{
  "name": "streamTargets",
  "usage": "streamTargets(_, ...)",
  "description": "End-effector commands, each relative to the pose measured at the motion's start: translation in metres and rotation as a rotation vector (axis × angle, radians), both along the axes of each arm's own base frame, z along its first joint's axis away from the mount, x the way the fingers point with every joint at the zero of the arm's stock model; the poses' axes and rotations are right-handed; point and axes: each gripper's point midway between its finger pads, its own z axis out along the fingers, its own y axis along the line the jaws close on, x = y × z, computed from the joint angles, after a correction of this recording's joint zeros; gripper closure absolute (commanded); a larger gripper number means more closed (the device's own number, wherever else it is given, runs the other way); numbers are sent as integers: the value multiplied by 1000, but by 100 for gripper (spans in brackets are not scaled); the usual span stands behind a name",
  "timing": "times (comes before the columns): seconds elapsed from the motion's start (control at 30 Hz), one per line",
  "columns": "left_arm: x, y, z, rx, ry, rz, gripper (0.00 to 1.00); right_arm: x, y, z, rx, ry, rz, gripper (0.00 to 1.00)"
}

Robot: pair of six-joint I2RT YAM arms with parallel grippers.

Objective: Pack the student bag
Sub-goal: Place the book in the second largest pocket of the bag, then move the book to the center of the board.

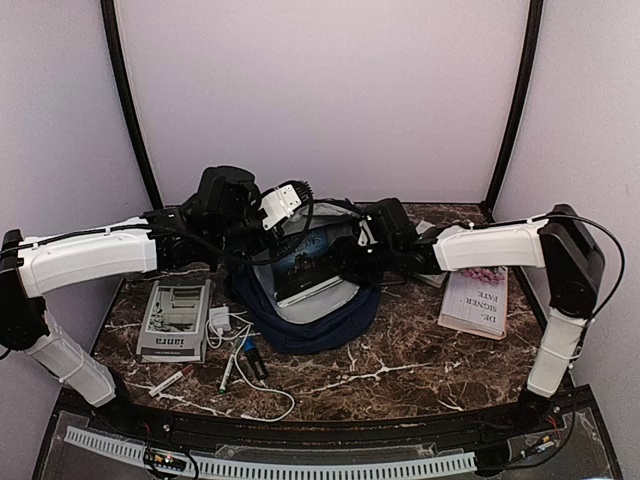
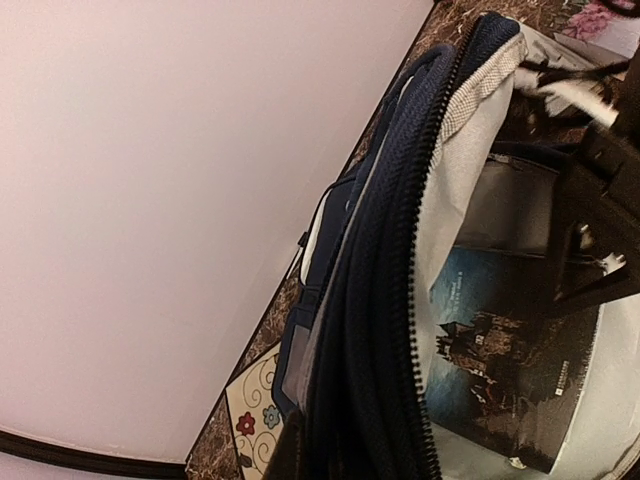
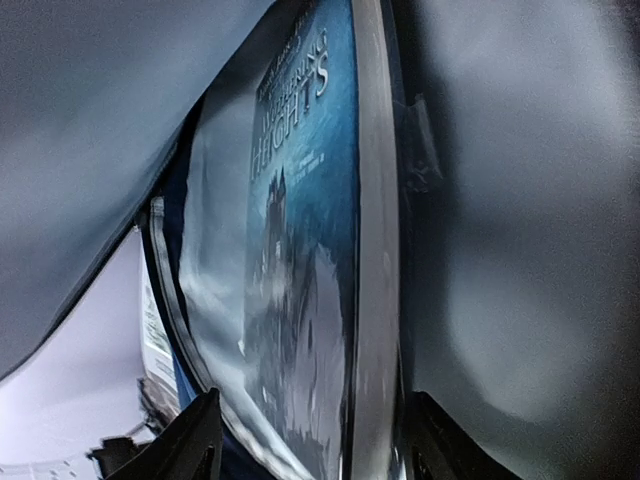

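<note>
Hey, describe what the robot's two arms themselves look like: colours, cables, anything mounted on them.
Both the left arm and the right arm have boxy white link shells between bulky black joints. Thin black cables run along the white shells. A white camera housing sits by the left wrist. The right fingers are slim and black.

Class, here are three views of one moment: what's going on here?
Two robot arms are packing a navy student bag. The left end effector is shut on the bag's rim, holding its mouth open. The right end effector reaches inside, jaws open either side of a blue Wuthering Heights book that sits in the bag. A second book and a box lie on the table beside it.
</note>
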Motion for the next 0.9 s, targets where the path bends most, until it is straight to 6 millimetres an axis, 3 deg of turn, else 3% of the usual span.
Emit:
streamTargets(0.0,22,16,22,-70,-97,112,100,1,-58,63,-140,-235,-71,38)
streamTargets(0.1,27,20,15,-55,-90,134,100,-3,-105,75,-288,-288,-113,31)
streamTargets(0.23,30,19,13,-70,-77,128,100,20,-170,79,-422,-287,-177,14)
streamTargets(0.33,27,15,14,-94,-63,106,100,66,-234,80,-635,-283,-292,3)
streamTargets(0.4,24,14,13,-106,-45,92,100,96,-269,67,-768,-243,-320,1)
streamTargets(0.43,22,13,11,-109,-34,85,100,112,-284,51,-818,-196,-317,0)
streamTargets(0.5,19,11,7,-113,-11,65,100,140,-308,33,-816,-133,-323,0)
streamTargets(0.67,12,8,-4,-124,48,36,100,195,-333,-12,-733,-42,-321,2)
streamTargets(0.87,7,6,-10,-130,74,16,100,244,-344,-52,-770,-13,-256,3)
